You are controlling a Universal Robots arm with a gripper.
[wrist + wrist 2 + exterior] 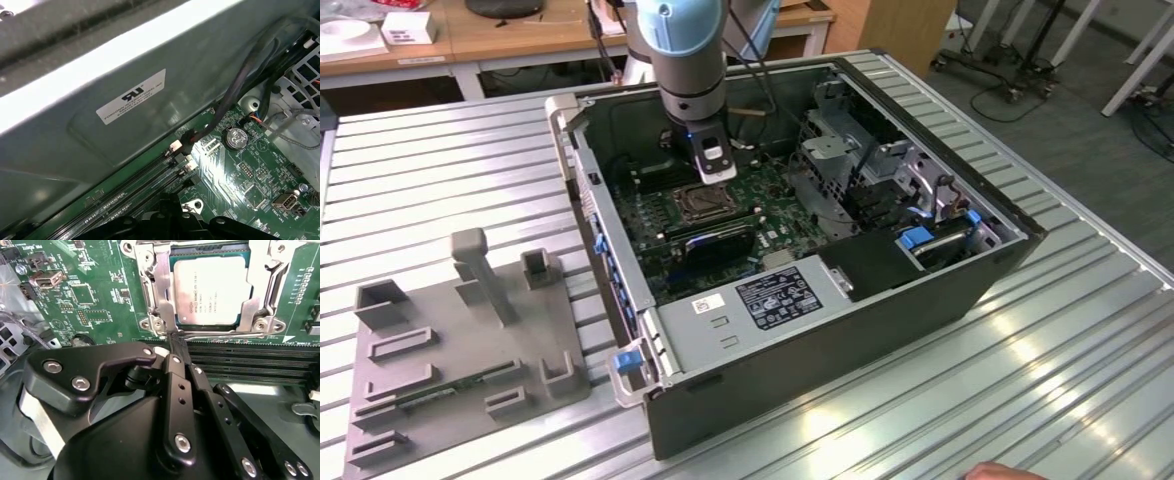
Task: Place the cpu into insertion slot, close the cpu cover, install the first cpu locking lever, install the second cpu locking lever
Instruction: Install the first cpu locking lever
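A metal table with ribs carries an open computer case, and beside it, toward the exterior view's left, lies a grey fixture plate with small holders. Inside the case the green motherboard lies flat, with the grey drive cage toward the exterior view's right and the power supply near the front wall. The arm comes down from above into the case, and its gripper is low over the board, just beside the socket. In the second wrist view the gripper has its fingers pressed together, with no gap between the tips, and the tips are at the edge of the cover near a thin wire lever; I cannot tell if they touch it. The memory slots run just beside the fingers. The cover lies down flat over the slot as a silver frame. The cpu sits inside the slot, its metal top visible through the cut-out of the cover. In the first wrist view a black cable goes along the case wall down to the board, near a round coin battery.
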